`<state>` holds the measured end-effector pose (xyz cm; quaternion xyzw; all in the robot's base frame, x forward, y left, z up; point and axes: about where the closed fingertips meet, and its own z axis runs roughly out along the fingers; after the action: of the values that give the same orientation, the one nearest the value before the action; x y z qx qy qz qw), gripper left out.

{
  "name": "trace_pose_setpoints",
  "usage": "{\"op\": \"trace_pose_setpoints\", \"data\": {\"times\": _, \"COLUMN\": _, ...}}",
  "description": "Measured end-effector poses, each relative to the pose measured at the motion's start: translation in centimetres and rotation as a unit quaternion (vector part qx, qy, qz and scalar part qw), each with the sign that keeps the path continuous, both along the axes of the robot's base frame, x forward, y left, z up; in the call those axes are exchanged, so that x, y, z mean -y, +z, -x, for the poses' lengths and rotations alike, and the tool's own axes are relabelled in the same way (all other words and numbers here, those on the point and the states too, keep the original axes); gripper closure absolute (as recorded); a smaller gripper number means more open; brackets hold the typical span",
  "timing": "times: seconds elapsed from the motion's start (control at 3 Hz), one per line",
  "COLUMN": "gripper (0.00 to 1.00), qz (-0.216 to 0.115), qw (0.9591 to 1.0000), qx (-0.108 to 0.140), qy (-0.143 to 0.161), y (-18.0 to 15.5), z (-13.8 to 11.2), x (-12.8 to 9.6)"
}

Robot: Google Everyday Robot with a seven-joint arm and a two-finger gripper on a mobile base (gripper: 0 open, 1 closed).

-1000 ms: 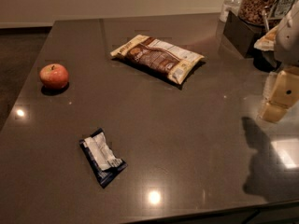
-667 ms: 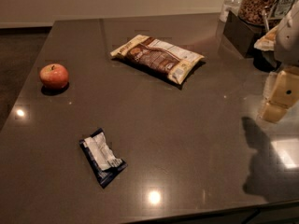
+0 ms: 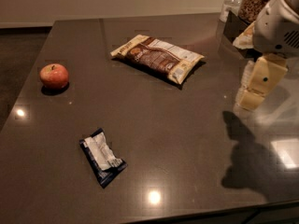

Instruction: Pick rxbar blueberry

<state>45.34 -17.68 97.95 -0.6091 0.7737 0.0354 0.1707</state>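
The rxbar blueberry point(image 3: 102, 157) lies flat on the dark table point(image 3: 154, 125) at the front left, a dark navy wrapper with a crinkled white label panel, lying diagonally. My gripper point(image 3: 254, 90) hangs at the right edge of the view, above the table's right side, far to the right of the bar and holding nothing. Its cream-coloured fingers point(image 3: 261, 78) point down, and its shadow falls on the table below it.
A cream-and-brown snack bag point(image 3: 157, 57) lies at the back centre. A red apple point(image 3: 54, 75) sits at the left. A clear container of snacks point(image 3: 254, 1) and a bottle point(image 3: 230, 3) stand at the back right corner. The table's front edge runs along the bottom.
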Motion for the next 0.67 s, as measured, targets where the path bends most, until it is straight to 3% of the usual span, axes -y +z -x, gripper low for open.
{"op": "trace_pose_setpoints", "data": {"times": 0.33, "gripper": 0.00, "qz": -0.036, "qw": 0.9991, "qx": -0.022, "qy": 0.006, "y": -0.5, "z": -0.1, "x": -3.9}}
{"op": "trace_pose_setpoints", "data": {"times": 0.67, "gripper": 0.00, "qz": -0.042, "qw": 0.9986, "qx": -0.033, "qy": 0.005, "y": -1.1, "z": 0.5, "x": -8.1}}
